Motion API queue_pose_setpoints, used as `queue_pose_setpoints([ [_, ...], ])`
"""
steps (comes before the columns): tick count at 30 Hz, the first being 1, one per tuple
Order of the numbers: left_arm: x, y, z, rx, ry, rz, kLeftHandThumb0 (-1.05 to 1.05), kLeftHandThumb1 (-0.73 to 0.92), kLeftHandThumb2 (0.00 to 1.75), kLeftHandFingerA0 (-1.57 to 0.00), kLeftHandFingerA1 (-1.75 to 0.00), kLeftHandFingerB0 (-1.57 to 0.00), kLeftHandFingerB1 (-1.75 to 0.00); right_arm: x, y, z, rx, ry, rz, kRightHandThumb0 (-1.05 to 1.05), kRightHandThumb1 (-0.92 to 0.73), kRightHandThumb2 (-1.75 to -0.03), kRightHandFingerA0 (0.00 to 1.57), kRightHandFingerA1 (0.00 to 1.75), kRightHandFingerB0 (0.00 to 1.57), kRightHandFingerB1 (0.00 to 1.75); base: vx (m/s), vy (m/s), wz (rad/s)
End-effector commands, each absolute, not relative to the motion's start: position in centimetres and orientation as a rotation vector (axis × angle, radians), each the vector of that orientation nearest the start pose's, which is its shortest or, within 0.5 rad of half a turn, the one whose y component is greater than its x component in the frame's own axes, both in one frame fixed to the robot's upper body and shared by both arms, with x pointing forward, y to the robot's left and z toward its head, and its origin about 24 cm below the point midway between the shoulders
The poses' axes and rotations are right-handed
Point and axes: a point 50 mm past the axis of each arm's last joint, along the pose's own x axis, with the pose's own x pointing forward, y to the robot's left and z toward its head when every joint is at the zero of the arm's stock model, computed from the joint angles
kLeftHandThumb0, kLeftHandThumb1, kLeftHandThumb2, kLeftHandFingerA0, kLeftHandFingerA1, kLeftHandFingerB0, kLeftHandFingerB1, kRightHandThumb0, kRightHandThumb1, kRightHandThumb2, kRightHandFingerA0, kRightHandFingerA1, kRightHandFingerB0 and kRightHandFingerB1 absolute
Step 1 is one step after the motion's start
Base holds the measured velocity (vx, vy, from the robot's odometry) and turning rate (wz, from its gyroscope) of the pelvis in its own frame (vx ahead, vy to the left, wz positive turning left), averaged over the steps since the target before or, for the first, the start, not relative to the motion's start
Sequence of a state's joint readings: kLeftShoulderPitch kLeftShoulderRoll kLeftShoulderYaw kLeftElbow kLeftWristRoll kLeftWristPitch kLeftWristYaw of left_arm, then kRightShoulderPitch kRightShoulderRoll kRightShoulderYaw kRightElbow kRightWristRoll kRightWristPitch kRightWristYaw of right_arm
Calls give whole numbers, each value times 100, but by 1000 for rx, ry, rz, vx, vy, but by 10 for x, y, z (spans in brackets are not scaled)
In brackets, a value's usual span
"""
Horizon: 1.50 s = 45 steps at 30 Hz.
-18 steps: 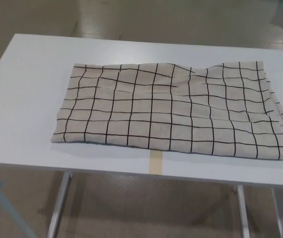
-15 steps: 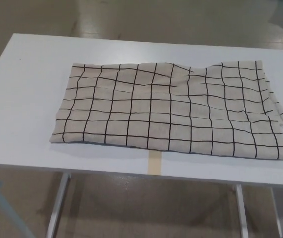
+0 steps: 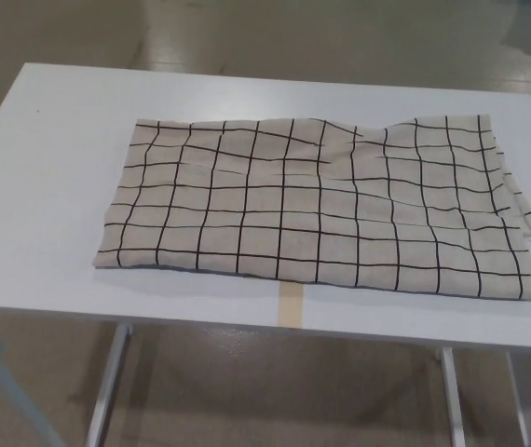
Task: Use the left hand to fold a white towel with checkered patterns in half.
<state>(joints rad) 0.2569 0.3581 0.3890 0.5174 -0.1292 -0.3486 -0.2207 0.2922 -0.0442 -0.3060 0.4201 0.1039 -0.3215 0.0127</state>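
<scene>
A white towel (image 3: 317,207) with a black checkered grid lies spread flat on the white table (image 3: 51,186). It is a wide rectangle, with layered edges showing along its right side and slight wrinkles near its far edge. Its near edge runs close to the table's front edge. Neither of my hands shows in the head view.
A strip of tan tape (image 3: 291,304) sits on the table's front edge below the towel's middle. Metal table legs (image 3: 107,386) stand below on a tan floor. Bare white tabletop lies left of the towel and behind it.
The whole picture has shifted very slightly to the left, a camera move. The towel itself lies as before.
</scene>
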Motion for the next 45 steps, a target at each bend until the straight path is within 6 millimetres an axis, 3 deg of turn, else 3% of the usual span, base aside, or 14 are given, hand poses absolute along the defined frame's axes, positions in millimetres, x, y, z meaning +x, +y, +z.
queue_pose_setpoints([
  [1,136,303,32,442,-87,217,-69,41,78,0,-6,0,0,117,-216,-81,8,368,-308,-35,-77,-63,21,37,17,32,0,0,0],
  [3,144,292,58,542,-245,205,-71,42,78,0,-1,0,0,115,-210,-84,7,375,-276,-36,-77,-63,20,37,17,32,0,0,0],
  [4,150,287,68,575,-303,205,-68,47,55,0,0,0,-1,119,-208,-84,15,369,-265,-36,-77,-63,20,37,17,32,0,0,0],
  [5,156,283,79,608,-362,208,-68,47,55,0,0,0,-1,125,-206,-83,27,359,-254,-36,-77,-63,20,37,17,32,0,0,0],
  [6,161,278,87,639,-405,197,-70,42,77,0,0,0,0,126,-205,-84,34,360,-251,-36,-77,-63,21,37,17,32,0,0,0],
  [7,175,264,107,704,-509,144,-66,41,74,0,-2,0,0,126,-205,-85,19,364,-244,-36,-76,-63,21,38,17,32,0,0,0],
  [10,182,256,115,735,-554,113,-63,40,72,0,-2,0,0,125,-205,-85,2,365,-240,-35,-76,-63,22,38,18,33,0,0,0],
  [14,212,231,131,874,-598,-20,-57,37,68,0,-3,0,-1,118,-206,-89,-41,385,-242,-37,-76,-63,24,39,19,34,0,0,0],
  [21,257,207,126,1062,-516,-187,-54,36,71,0,-8,0,-13,115,-209,-90,2,386,-245,-36,-77,-63,24,40,19,34,0,0,0],
  [22,261,205,124,1081,-502,-201,-51,47,54,0,-8,0,-15,115,-208,-90,5,385,-243,-36,-77,-63,24,40,19,34,0,0,0],
  [25,283,196,111,1201,-408,-278,-49,45,64,0,-4,0,-15,115,-208,-90,12,385,-235,-36,-76,-63,24,41,19,34,0,0,0],
  [31,308,185,92,1332,-302,-352,-52,41,68,0,-4,0,-12,109,-213,-90,4,391,-255,-34,-76,-63,25,41,20,35,0,0,0],
  [44,348,171,73,1519,-169,-338,-50,42,68,0,-1,0,-9,108,-214,-90,-32,390,-261,-33,-75,-62,27,42,24,36,0,0,0],
  [45,350,171,71,1538,-163,-330,-45,49,55,0,-4,0,-8,108,-214,-90,-29,390,-263,-33,-75,-62,27,42,25,36,0,0,0],
])
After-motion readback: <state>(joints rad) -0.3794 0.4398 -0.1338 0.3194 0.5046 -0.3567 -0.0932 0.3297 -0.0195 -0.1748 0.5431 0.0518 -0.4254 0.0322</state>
